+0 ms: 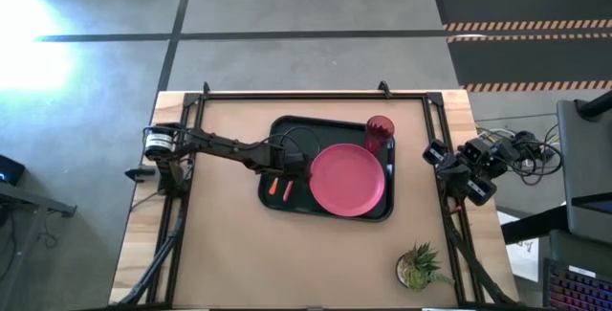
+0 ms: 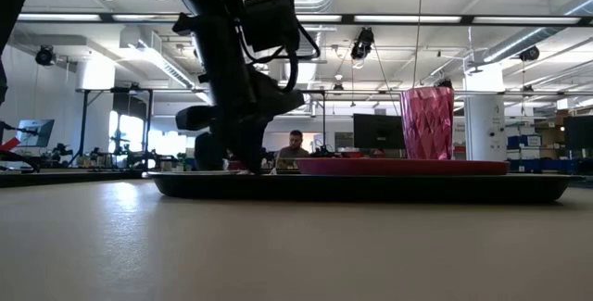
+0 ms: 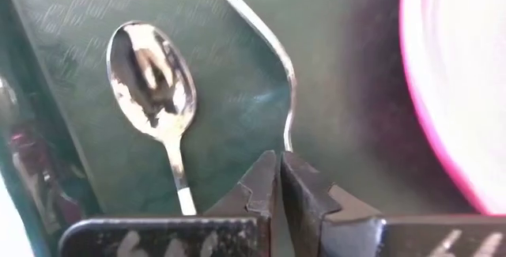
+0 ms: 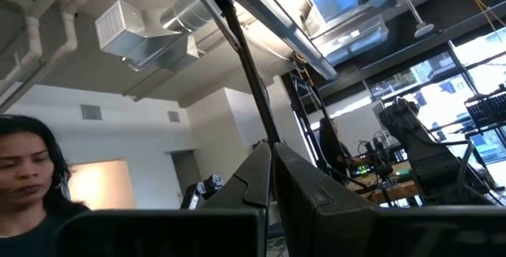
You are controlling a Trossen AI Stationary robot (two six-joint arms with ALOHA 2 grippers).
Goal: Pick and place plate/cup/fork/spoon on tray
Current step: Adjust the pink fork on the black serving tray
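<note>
Left hand fingers together on fork, low over tray centre-frame, just beside spoon. Plate and cup already on tray. Right hand closed, parked right.

No readable text, label, brand, number or sign in any view. Only blurred pale marks on the dark body of the left hand, too smeared to make out as letters or digits.
</note>
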